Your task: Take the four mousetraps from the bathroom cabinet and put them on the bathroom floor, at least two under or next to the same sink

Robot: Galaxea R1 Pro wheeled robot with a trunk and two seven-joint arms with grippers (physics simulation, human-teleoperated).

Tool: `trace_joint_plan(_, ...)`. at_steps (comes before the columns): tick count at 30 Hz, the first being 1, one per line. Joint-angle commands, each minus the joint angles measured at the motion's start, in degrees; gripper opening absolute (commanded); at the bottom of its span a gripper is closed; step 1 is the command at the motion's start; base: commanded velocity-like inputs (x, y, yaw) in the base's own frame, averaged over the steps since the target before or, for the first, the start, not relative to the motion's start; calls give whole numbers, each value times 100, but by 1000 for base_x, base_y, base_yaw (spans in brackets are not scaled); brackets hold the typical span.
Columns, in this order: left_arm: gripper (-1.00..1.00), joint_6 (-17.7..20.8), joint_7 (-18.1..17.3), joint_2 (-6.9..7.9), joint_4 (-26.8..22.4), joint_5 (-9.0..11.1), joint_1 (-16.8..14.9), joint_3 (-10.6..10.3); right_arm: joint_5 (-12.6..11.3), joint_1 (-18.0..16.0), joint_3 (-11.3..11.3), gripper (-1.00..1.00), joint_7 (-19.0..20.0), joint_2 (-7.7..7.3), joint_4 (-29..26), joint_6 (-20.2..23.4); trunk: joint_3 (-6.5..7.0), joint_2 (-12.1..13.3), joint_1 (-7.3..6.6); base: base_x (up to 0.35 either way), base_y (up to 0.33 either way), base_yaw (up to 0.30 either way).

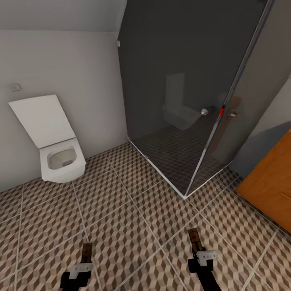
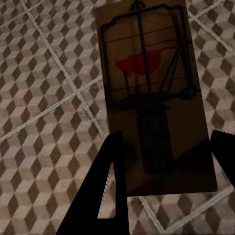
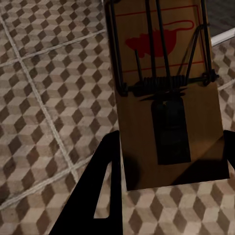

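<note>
Mousetraps, one per gripper: the left gripper (image 1: pixel 83 264) clamps one mousetrap (image 2: pixel 152 98) and the right gripper (image 1: pixel 201 252) clamps another (image 3: pixel 164 93), both boards held above the bathroom floor (image 1: pixel 133 218) with its cube-pattern tiles and pale grout. Beyond the floor stands a glass shower enclosure (image 1: pixel 182 101); a white toilet (image 1: pixel 56 145) sits left of it, the orange-brown cabinet (image 1: pixel 270 182) right of it.

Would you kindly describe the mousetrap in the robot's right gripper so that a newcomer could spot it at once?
Start from the glass shower enclosure and come down across the cube-patterned floor to the right gripper. The mousetrap sticks out beyond its fingers. Unlike the left gripper's trap, it is nearer the orange-brown cabinet.
</note>
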Motion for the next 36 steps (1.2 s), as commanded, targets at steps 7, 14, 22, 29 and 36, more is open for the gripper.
trace_joint_plan(7, -100, -26, 30, -4, 20, 8, -10, -49, 3, -2, 37, -100, -30, -5, 2, -12, -26, -2, 0, 0, 0, 279)
trace_joint_plan(14, -100, -26, 30, -4, 20, 8, -10, -49, 3, -2, 38, -100, -30, -5, 2, -12, -48, -2, 0, 0, 0, 279)
trace_joint_plan(22, -100, -26, 30, -4, 20, 8, -10, -49, 3, -2, 38, -100, -30, -5, 2, -12, -73, -2, 0, 0, 0, 279)
trace_joint_plan(29, -100, -26, 30, -4, 20, 8, -10, -49, 3, -2, 38, -100, -30, -5, 3, -12, -95, -2, 0, 0, 0, 279)
trace_joint_plan(36, -100, -26, 30, -4, 20, 8, -8, -49, 3, -2, 36, -100, -30, -5, 2, -12, -116, -2, 0, 0, 0, 279)
